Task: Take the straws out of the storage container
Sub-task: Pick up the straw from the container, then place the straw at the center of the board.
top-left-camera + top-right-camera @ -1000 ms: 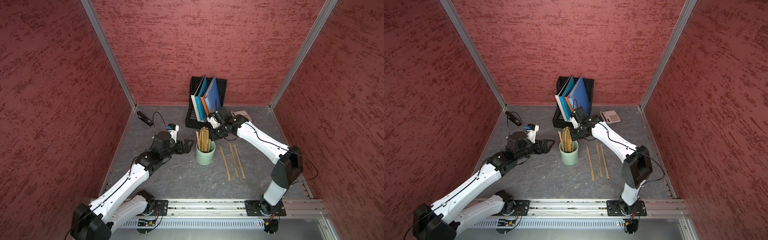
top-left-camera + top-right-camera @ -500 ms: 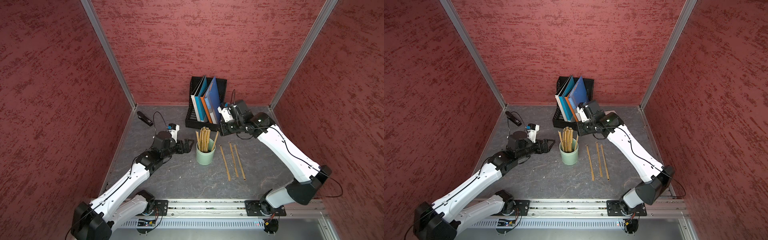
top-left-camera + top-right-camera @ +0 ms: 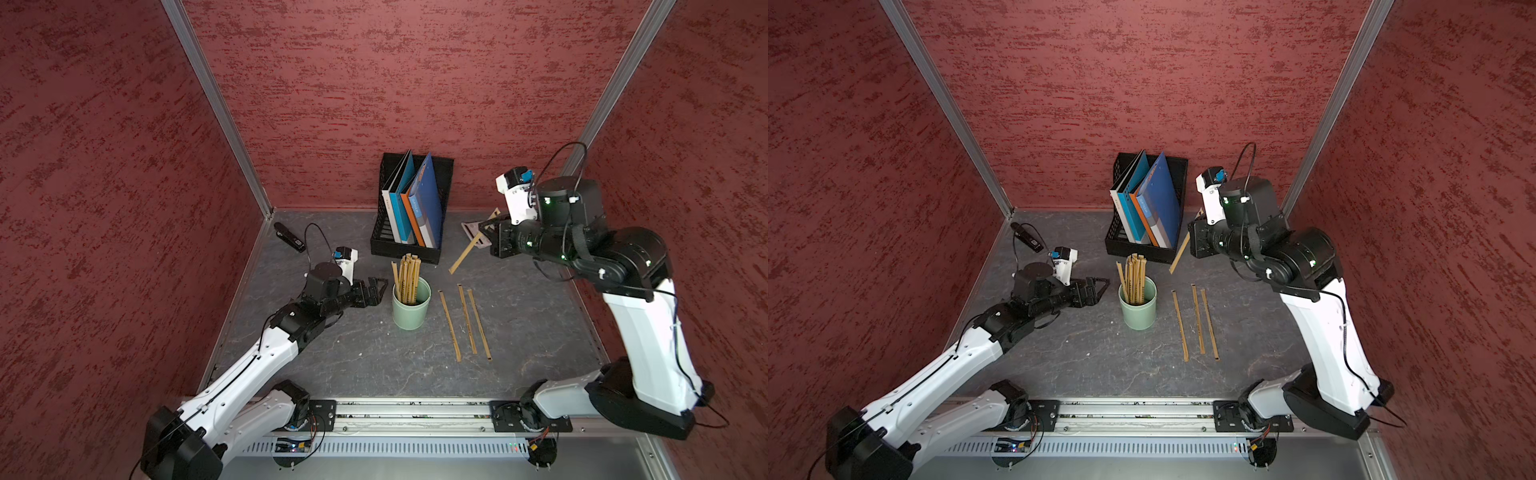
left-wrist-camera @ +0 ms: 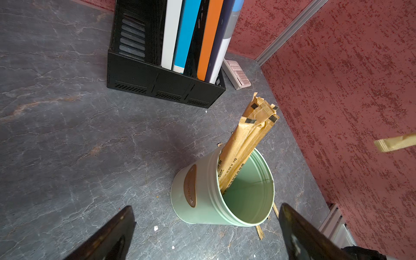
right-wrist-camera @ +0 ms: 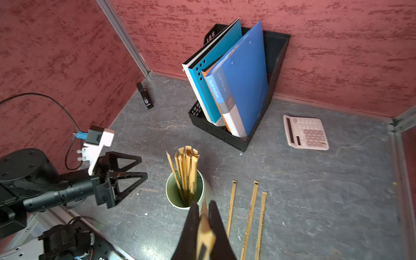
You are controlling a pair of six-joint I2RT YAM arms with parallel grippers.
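Black file holder (image 3: 399, 250) against rear wall. Storage container (image 3: 409, 316) upright mid-table (image 3: 353, 365), bundle of straws (image 3: 407, 277) standing inside. Left gripper (image 3: 380, 291) just beside container, jaws spread, empty. Right gripper (image 3: 485, 232) raised, clenched on single straw (image 3: 464, 256). Three straws (image 3: 468, 320) flat near container.
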